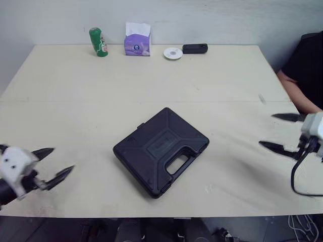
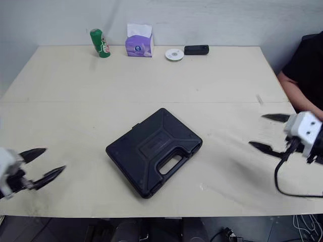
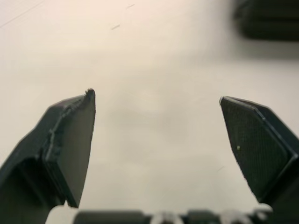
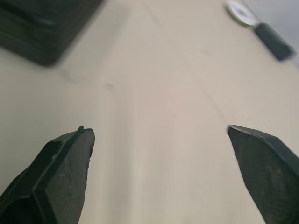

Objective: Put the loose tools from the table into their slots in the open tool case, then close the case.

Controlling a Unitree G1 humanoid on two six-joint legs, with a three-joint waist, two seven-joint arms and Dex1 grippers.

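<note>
At bench (image 1: 75, 91) centre: tool case (image 1: 160, 151) lies flat, lid down. Left gripper (image 1: 63, 159) fingers apart, right gripper (image 1: 266, 130) fingers apart, both well clear. Risks: latches perhaps unfastened; right arm swing striking person's arm (image 1: 298, 93).

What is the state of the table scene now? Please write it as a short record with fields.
tool case: black tool case, closed, flat at the middle of the table, handle toward the near edge
left gripper: open, empty, left of the case
right gripper: open, empty, right of the case
far edge: green can, tissue pack, white disc, black device
person: arm at the right edge
</note>
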